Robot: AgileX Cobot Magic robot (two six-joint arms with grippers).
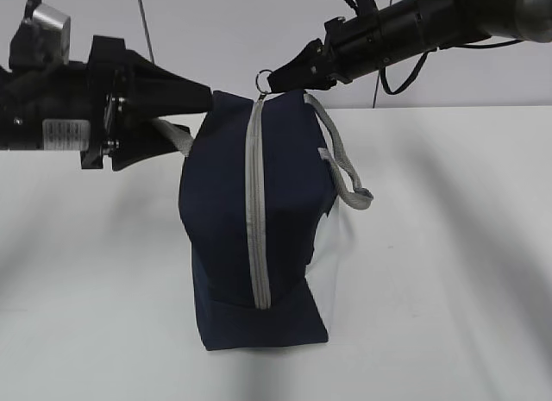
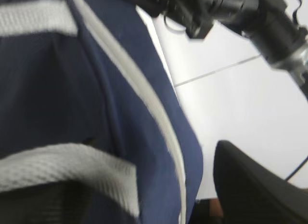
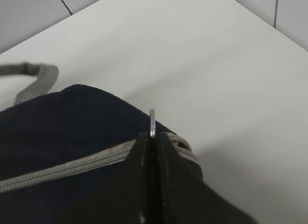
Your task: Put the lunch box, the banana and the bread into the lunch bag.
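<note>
One lunch bag (image 1: 259, 220) stands between your two hands: right hand (image 1: 280, 76) clamped on its one ring pull (image 1: 263, 78), left hand (image 1: 194, 99) clamped on a handle (image 1: 172, 134).

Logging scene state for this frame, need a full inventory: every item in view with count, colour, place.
lunch bag: 1, navy with a white side panel, standing on end mid-table, zipper shut
zipper: 1, grey, runs down the bag's near face
ring pull: 1, metal, at the bag's top corner
handles: 2, grey webbing, one on each side of the bag
table: 1, white, under the bag
left gripper: 1, black, at the bag's upper left by a handle; grip unclear
right gripper: 1, black, shut on the ring pull
</note>
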